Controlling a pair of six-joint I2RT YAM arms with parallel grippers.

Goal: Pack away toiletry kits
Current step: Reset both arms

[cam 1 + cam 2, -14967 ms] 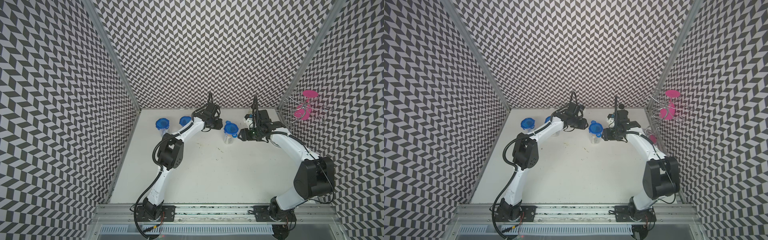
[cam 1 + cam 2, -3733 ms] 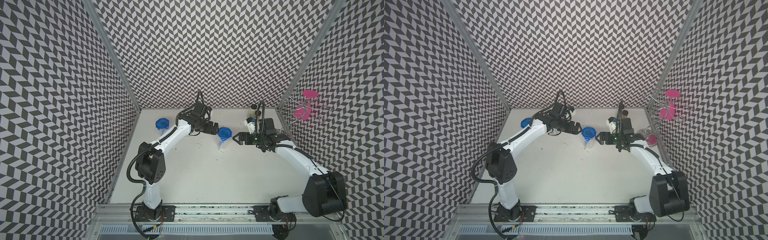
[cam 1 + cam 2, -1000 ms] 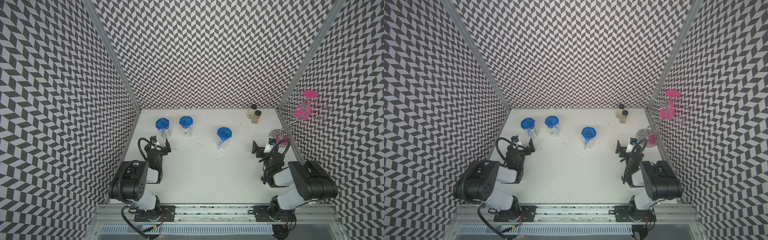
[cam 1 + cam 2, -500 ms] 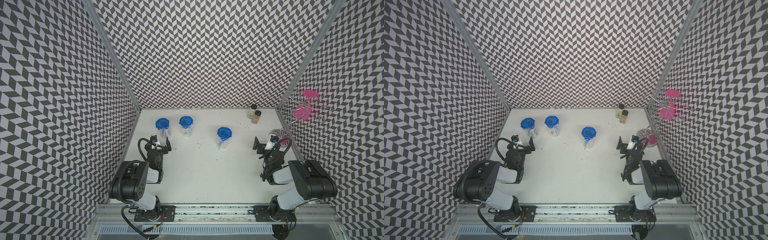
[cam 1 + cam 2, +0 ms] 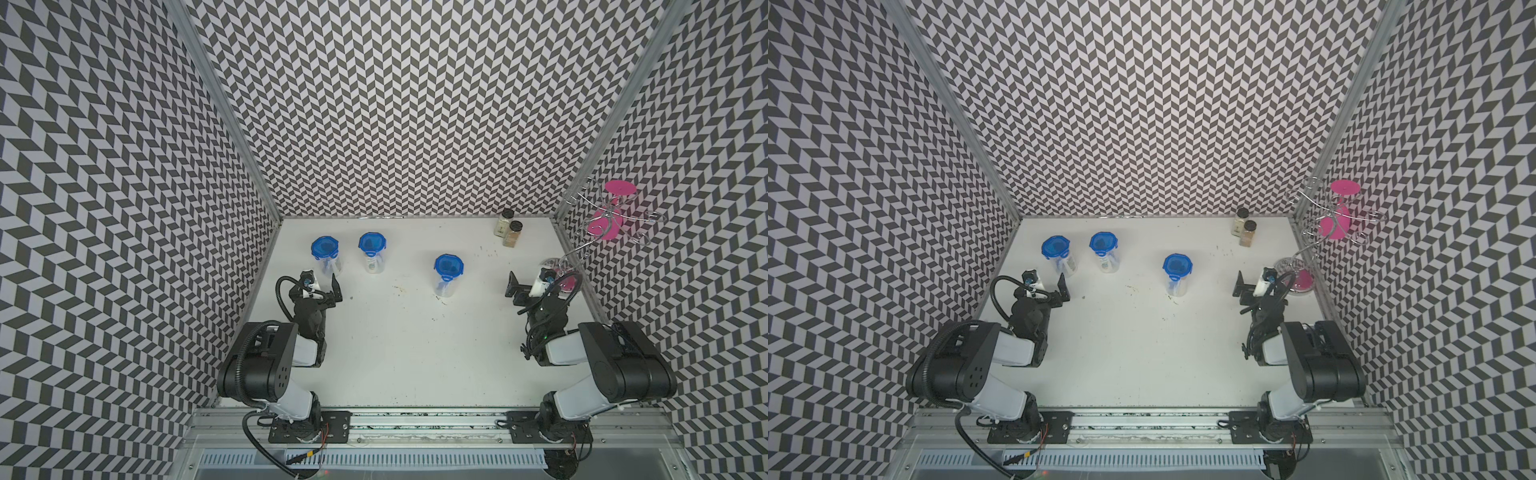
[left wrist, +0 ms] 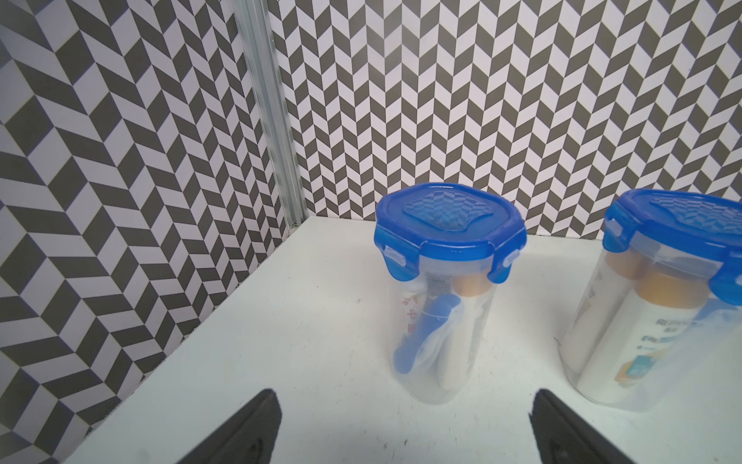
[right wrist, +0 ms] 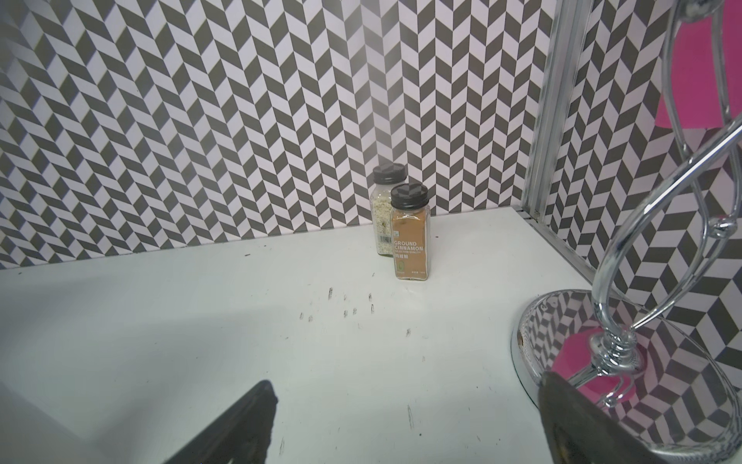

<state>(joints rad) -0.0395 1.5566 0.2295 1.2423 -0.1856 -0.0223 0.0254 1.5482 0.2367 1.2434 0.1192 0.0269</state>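
Observation:
Three clear cups with blue lids stand shut on the white table in both top views: one at the back left (image 5: pixel 325 249), one beside it (image 5: pixel 372 245), one mid-table (image 5: pixel 448 266). In the left wrist view the nearest cup (image 6: pixel 441 321) holds a blue toothbrush (image 6: pixel 421 337) and a gold-capped tube (image 6: pixel 471 285); its neighbour (image 6: pixel 662 321) holds tubes too. My left gripper (image 5: pixel 322 286) (image 6: pixel 403 422) is open just short of the back-left cup, empty. My right gripper (image 5: pixel 534 286) (image 7: pixel 405 397) is open and empty over bare table by the right wall.
Two black-capped spice jars (image 7: pixel 409 237) stand at the back right. A wire stand with pink discs (image 5: pixel 611 216) rises by the right wall; its mirrored base (image 7: pixel 602 361) lies right beside my right gripper's outer finger. Both arms are folded near the front rail (image 5: pixel 415 415).
Both arms have drawn back from the cups at mid-table and folded toward the front. Over the last second the grippers only edged slightly toward the back. The mid-table cup has moved a little left and toward the front; the other two cups have not moved.

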